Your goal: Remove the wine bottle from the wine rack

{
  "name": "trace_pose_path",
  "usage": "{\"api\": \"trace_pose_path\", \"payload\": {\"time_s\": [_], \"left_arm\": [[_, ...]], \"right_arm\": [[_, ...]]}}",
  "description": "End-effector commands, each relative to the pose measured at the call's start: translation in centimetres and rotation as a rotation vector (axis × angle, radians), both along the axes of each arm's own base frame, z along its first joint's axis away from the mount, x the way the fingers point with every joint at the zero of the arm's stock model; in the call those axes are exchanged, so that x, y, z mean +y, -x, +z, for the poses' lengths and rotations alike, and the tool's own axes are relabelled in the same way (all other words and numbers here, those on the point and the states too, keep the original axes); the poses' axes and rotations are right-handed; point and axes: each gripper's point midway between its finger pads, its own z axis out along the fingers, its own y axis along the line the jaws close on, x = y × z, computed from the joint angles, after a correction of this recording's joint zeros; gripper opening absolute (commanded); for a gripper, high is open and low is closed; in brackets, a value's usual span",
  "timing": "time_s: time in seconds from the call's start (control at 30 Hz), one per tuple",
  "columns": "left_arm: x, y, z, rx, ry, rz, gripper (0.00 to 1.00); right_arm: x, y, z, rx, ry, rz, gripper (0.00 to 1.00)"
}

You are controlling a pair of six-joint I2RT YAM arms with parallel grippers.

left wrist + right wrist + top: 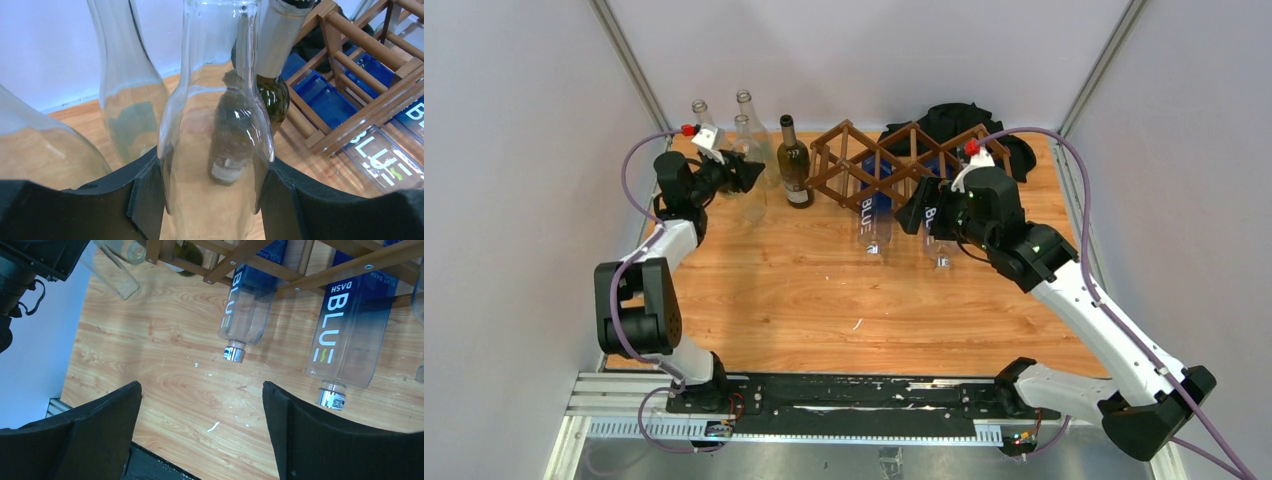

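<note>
The rack point(894, 160) stood along the far edge of the table point(804, 300), toward its right corner. Two blue-labelled bottles point(250, 305) lay in it, necks pointing at the near edge. The right claw point(202, 390) hung wide open and empty just before those necks, touching neither. Near the far left corner, the left claw point(215, 200) was closed around an upright clear bottle point(215, 115). A dark wine bottle point(794, 165) stood just left of the rack.

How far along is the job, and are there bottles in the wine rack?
Not done yet: a dark wine bottle and clear bottles stand upright beside the wine rack. In hand: the left gripper is shut on a clear glass bottle; the right gripper is open before the rack. Left: two blue-labelled bottles lie in the rack.
</note>
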Motion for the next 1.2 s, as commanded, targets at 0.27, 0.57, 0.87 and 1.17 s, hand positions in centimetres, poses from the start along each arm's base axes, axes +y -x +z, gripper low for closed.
{"api": "trace_pose_path", "payload": {"time_s": [0.27, 0.57, 0.87, 1.17], "left_arm": [[0.0, -2.9, 2.1, -0.287, -0.009, -0.031, 0.0], [0.2, -3.8, 0.3, -0.302, -0.01, -0.024, 0.0], [0.4, -4.2, -2.1, -0.286, -0.016, -0.013, 0.0], [0.5, -5.0, -3.3, -0.288, -0.021, -0.016, 0.0]], "right_arm": [[-2.4, -1.3, -1.3, 0.016, 0.028, -0.112, 0.94], [-3.7, -1.4, -1.2, 0.005, 0.021, -0.147, 0.94], [-4.6, -1.1, -1.6, 0.008, 0.017, -0.162, 0.94], [-5.1, -1.2, -1.8, 0.012, 0.016, -0.18, 0.94]]}}
